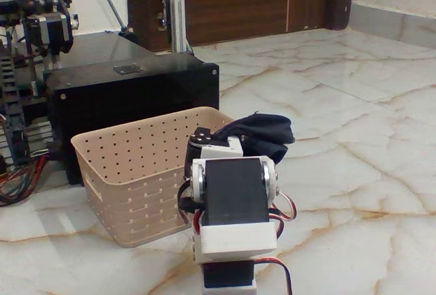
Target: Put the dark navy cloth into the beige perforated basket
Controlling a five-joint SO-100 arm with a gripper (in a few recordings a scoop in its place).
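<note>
The beige perforated basket (136,172) stands on the marble floor, left of centre in the fixed view. The dark navy cloth (266,135) is bunched up off the floor at the basket's right rim, level with its top edge. It hangs at the end of my white and black arm (231,199), which rises in the foreground. My gripper (245,138) is wrapped in the cloth and shut on it. The fingers themselves are hidden by the fabric and the wrist.
A large black box (129,90) sits right behind the basket. A metal machine frame (34,22) with loose cables (17,179) stands at the far left. A wooden door (231,2) closes the back. Bare marble floor (354,138) spreads to the right.
</note>
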